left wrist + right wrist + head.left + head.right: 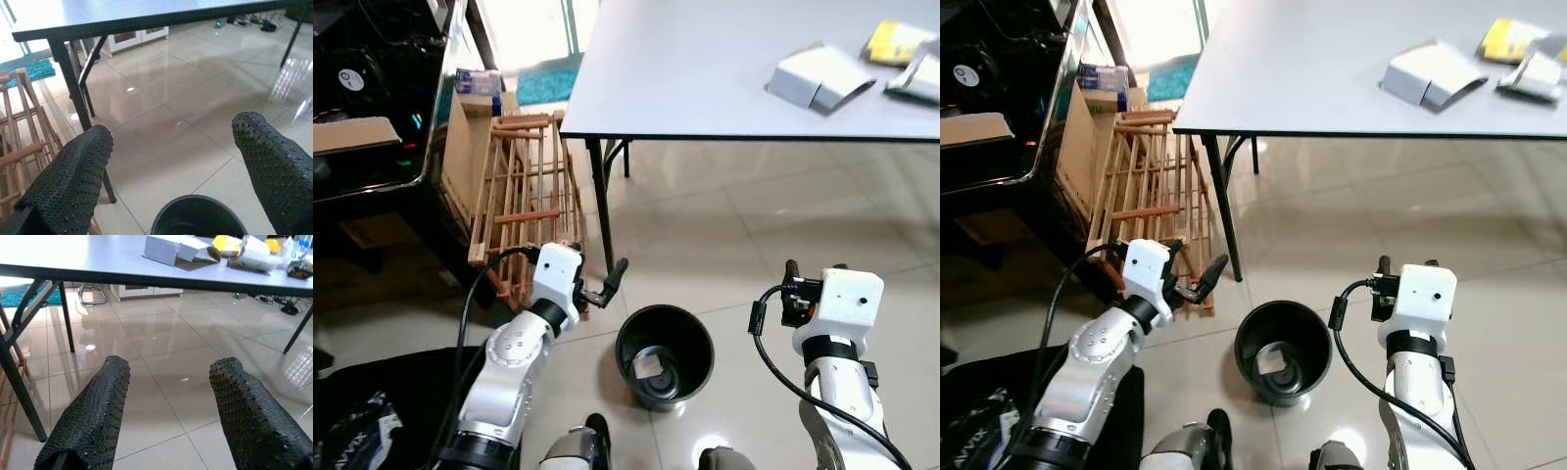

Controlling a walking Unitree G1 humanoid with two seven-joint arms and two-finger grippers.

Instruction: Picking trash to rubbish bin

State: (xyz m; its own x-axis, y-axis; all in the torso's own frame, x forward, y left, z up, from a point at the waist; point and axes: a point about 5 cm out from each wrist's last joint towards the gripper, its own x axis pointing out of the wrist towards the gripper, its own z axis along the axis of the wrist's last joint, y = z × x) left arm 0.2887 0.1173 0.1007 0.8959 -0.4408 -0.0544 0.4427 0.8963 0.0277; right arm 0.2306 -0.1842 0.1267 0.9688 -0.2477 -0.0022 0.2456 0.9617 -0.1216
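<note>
Here, in the left eye view, 1 black rubbish bin [664,354] stands on the tiled floor at lower centre, with 1 pale scrap [649,367] lying inside it. The left gripper [607,284] hovers just left of its rim, the right gripper [790,286] to its right. On the grey table [705,78] at upper right lie 3 pieces of trash: 1 white box [818,76], 1 yellow packet [891,41] and 1 silvery wrapper [918,78].

Both eye views show 1 wooden rack [1151,186] at the left.

In the left wrist view, 2 fingers [73,181] stand spread, empty, above the bin.

The right wrist view likewise shows 2 parted fingers [95,411] holding nothing.

Judging from this, the robot is between pickups; next it must reach up to the table.
</note>
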